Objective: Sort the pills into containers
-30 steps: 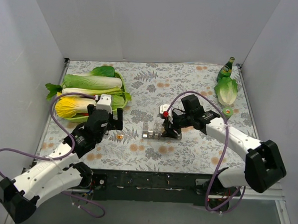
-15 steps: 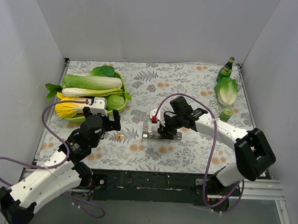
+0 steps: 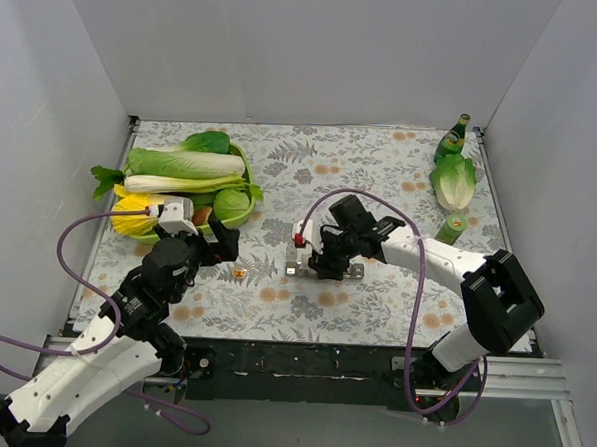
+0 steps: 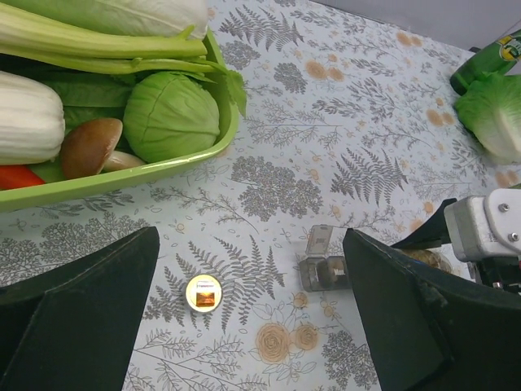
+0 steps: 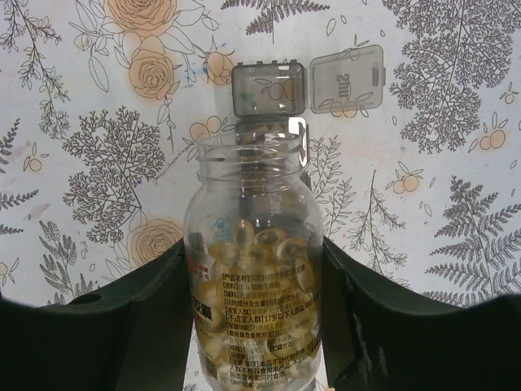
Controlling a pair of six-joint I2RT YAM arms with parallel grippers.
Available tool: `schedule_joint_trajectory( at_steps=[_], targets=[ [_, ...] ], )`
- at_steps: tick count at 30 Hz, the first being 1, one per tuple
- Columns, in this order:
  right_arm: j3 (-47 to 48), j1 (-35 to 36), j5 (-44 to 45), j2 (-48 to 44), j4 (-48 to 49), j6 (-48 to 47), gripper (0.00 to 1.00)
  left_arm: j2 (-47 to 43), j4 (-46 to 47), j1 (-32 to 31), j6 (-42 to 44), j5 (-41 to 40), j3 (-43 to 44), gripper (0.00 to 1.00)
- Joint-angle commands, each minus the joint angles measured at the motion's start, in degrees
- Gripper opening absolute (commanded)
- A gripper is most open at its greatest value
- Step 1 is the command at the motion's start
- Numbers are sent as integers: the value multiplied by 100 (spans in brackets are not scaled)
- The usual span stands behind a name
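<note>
pill bottle (image 5: 252, 244): rigid, slick, light, i judge; my right gripper (image 5: 252, 281) clamps its waist. containers (image 5: 269, 90): flimsy, best steadied by the ends. left gripper (image 4: 251, 244) gapes wide, empty.

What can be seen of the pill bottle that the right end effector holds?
The bottle looks like clear plastic, is uncapped, and holds yellow capsules. It has a label of small print. The right end effector grips its sides. Its open mouth points at the containers, where two lids stand open.

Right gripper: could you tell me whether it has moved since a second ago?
Yes: the right gripper moved down, closer to the table.
</note>
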Motion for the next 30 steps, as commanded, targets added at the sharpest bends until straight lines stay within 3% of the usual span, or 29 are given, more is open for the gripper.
schedule_joint_trajectory(
  at_steps=[1,30],
  targets=[
    [515,151,230,220,-257,117,18,84,-454,24,53,-480,403,98],
    [1465,679,1197,1047,-1251,372,15,-495,-647,24,71,-753,509,98]
  ],
)
